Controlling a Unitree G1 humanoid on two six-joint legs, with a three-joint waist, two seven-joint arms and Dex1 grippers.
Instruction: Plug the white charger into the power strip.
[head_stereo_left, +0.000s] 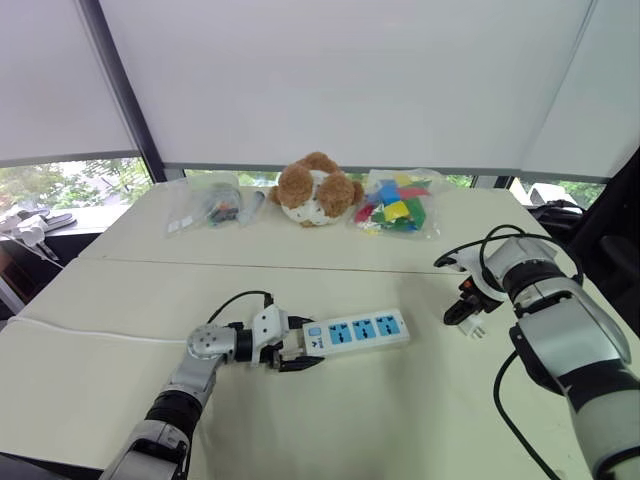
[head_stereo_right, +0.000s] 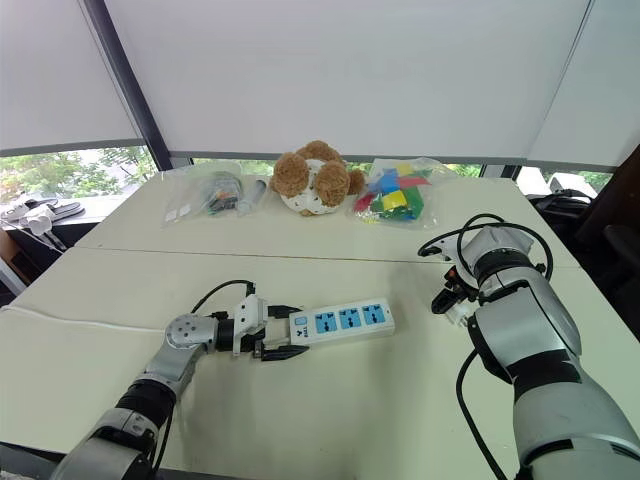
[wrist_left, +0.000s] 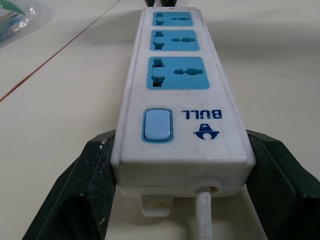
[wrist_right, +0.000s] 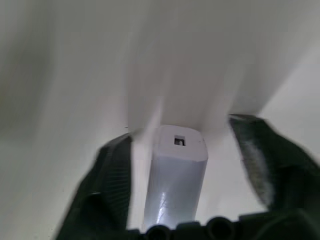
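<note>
Head view: strip lies flat mid-bench, long axis left-right, left pincer pinching its switch end; right pincer is well off its free end, over the charger, so right arm is nearer. Left wrist: both fingers press the strip's sides, sockets face up. Right wrist: charger stands between the fingers, gaps both sides, so can't tell if it's gripped.
</note>
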